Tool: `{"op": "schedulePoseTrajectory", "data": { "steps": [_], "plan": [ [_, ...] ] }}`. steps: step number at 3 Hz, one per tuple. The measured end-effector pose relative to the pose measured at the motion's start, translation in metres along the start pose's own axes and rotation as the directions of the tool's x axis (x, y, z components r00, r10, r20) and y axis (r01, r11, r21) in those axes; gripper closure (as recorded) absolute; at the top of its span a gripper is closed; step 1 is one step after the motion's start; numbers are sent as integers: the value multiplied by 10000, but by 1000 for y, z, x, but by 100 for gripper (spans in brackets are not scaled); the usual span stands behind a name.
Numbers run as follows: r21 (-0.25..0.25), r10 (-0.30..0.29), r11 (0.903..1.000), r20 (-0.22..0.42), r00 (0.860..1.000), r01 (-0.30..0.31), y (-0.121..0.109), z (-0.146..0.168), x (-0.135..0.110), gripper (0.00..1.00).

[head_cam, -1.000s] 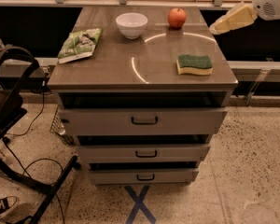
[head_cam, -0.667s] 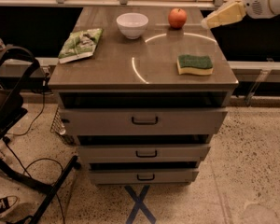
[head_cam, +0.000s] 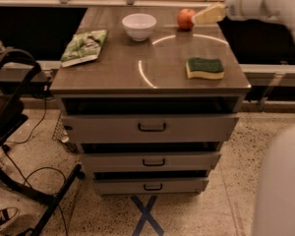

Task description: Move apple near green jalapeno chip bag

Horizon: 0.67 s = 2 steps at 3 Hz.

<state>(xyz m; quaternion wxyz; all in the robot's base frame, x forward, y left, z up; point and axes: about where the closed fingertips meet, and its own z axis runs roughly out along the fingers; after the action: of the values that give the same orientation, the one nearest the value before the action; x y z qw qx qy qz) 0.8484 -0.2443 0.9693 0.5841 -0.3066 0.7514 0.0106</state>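
gripper (head_cam: 207,15) just beside apple (head_cam: 185,18), grip state: can't tell. risk: side bump w/o hold rolls apple away; bag (head_cam: 83,47) well apart.

White arm (head_cam: 265,1) from the upper right, pale claw (head_cam: 200,17) (tip leftward, slightly downward) at its end

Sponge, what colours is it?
The sponge is green over yellow, camera view; the tool hovers beside the apple.
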Motion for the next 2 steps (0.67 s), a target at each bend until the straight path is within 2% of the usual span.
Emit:
{"op": "schedulePoseTrajectory", "data": {
  "steps": [1,2],
  "plan": [
    [476,-180,9987,-507,9986,205,-16,47,16,0],
    [460,-69,9989,-875,9961,110,-14,85,34,0]
  ]
}}
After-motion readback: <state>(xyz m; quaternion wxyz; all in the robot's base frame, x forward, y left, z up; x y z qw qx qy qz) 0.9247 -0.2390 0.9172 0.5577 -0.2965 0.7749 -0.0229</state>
